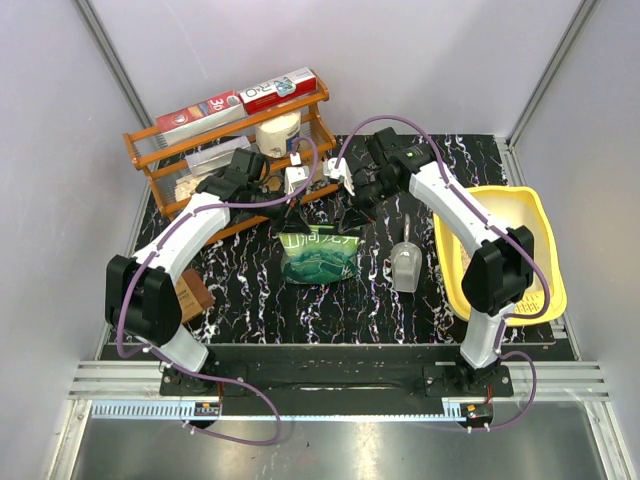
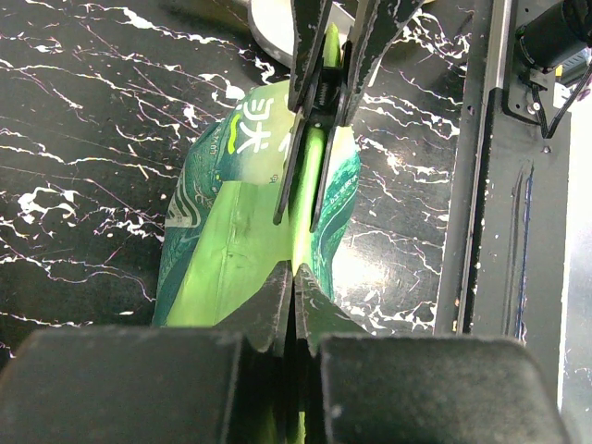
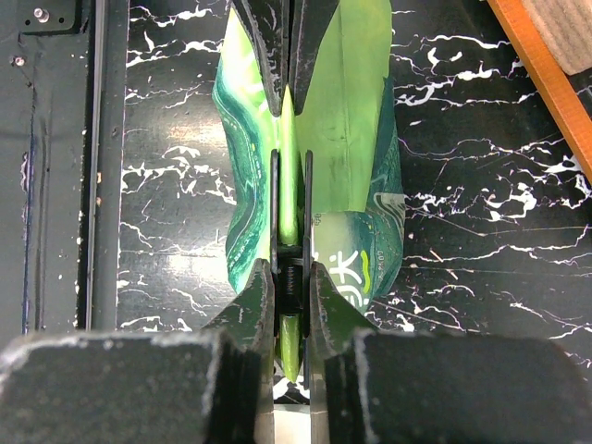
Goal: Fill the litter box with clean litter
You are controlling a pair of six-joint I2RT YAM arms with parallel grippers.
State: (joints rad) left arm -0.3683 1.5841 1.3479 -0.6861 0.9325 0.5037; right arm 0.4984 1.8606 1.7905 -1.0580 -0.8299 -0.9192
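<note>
Litter box (image 1: 540,225) first: the yellow tray sits at the right side of the black marbled table (image 1: 250,290), partly under the right arm. A pale layer lies in its far end, but from where I stand I cannot tell whether that is clean litter. The green pouch (image 1: 318,258) (image 2: 231,240) (image 3: 351,120) with white characters stands upright at the middle of the table, well apart from the litter box. A grey scoop (image 1: 405,268) stands between the two.

Both arms reach in over the pouch and meet at its top seam. The left gripper (image 2: 293,277) is squeezed tight, its fingertips pinching the seam itself with only the thin green edge between them. The right gripper (image 3: 289,273) is closed almost as far, its fingers pressing on the sprung end of a black clip (image 3: 276,203) (image 2: 287,176). The clip's two thin plates run along either side of the seam. The two grippers face each other, near one another along that edge.

An orange rack (image 3: 546,88) holding boxes stands at the far left.
</note>
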